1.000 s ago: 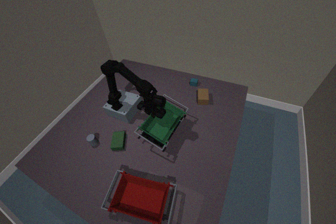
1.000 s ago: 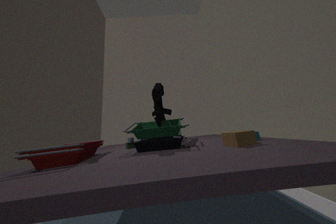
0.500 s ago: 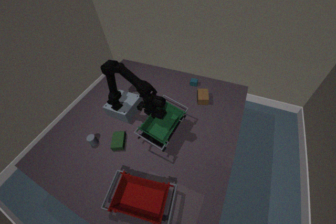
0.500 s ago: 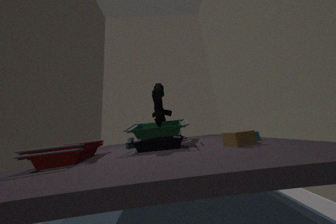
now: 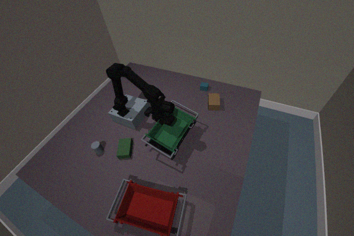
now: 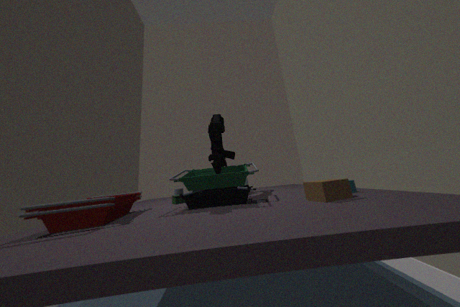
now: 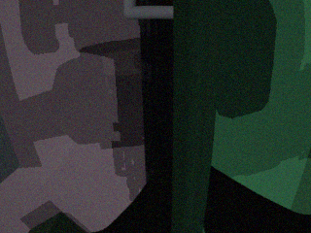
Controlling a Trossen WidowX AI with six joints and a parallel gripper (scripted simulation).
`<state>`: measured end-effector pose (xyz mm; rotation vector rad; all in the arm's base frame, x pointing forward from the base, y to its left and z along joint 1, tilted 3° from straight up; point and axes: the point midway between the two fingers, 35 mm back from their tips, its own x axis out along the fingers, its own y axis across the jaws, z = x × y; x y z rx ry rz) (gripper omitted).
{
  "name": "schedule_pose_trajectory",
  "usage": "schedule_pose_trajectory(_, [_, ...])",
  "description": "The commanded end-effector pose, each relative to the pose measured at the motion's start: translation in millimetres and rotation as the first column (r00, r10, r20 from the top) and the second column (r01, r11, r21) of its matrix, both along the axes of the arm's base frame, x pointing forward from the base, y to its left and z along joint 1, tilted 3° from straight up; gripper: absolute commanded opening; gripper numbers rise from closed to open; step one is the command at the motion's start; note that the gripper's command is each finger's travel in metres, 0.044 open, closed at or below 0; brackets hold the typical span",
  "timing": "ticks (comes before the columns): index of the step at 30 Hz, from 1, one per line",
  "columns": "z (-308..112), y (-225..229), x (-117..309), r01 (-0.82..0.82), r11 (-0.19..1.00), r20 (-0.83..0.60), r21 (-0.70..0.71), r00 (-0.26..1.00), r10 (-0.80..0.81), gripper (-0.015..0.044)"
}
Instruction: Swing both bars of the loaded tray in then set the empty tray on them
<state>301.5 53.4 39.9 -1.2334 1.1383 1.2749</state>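
Observation:
The loaded tray, black point(image 5: 156, 145) point(image 6: 219, 198) point(image 7: 157, 78), stands on the table, mostly hidden under the green tray. One wire bar point(image 7: 151, 12) shows over its edge in the wrist view, running in under the green tray; its other bar and the load are hidden. The empty green tray point(image 5: 170, 135) point(image 6: 223, 181) point(image 7: 191, 97) is right above the black tray, roughly level, its floor near the black rim; I cannot tell if it touches the bars. Its own bars stick out at its ends. My gripper point(image 5: 169, 122) point(image 6: 218, 171) point(image 7: 180, 165) is shut on the green tray's long side wall.
A red tray point(image 5: 148, 206) point(image 6: 77, 218) with its bars out stands on the table. A green block point(image 5: 124, 147) and a grey cylinder point(image 5: 97, 146) stand near the robot base point(image 5: 125, 119). An orange block point(image 5: 214, 101) point(image 6: 326, 190) and a teal block point(image 5: 204, 86) stand farther back.

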Motion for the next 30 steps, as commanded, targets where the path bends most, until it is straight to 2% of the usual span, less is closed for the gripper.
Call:
schedule_pose_trajectory(1, [-3.6, 0.2, -4.4, 0.001, 1.0, -0.019, 0.0, 1.0, -0.001, 0.0])
schedule_pose_trajectory(30, [-11.8, 0.5, -7.2, 0.001, 1.0, -0.019, 0.0, 1.0, -0.001, 0.0])
